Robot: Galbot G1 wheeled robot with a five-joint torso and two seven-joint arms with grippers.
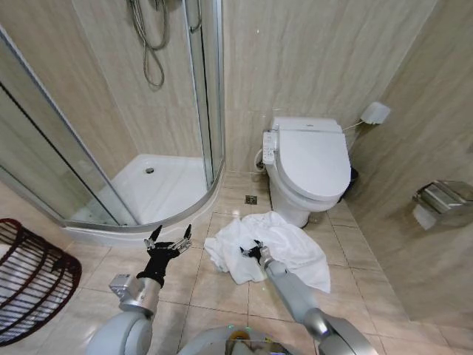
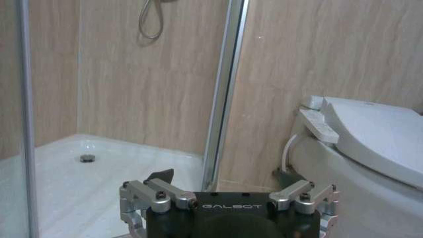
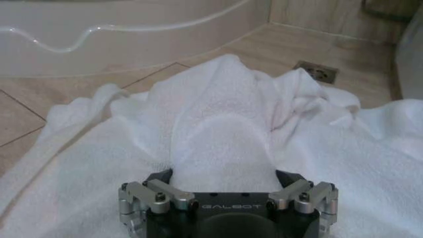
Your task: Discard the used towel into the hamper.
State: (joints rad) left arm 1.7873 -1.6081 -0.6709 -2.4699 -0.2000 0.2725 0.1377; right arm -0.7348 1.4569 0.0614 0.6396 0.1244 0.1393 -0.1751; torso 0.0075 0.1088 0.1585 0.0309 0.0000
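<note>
- r gripper [image 1: 253, 250] is pressed down into the towel [image 1: 277, 244], on the floor tiles just in front of the toilet [image 1: 310, 166]. in the r wrist view a fold of cloth [image 3: 221, 148] is seen bunched between the jaws, which are spread wide with fabric filling the gap. it's not actually pinched yet.
- risk: only a top fold gets caught, so the rest would trail, drag on the tiles or slip out on lift. cause: loose heap, grip being taken near one edge.
- l gripper [image 1: 168, 242] is held clear above the floor by the shower tray [image 1: 166, 185], fingers wide apart, nothing in them.
- hamper [image 1: 29, 277] is at far l edge, well apart from the towel, w/ the l arm in between. risk: a hanging tail could snag the l arm or the openwork rim on the way over.
- risk: towel may drape over the rim, not drop in, if released low.
</note>
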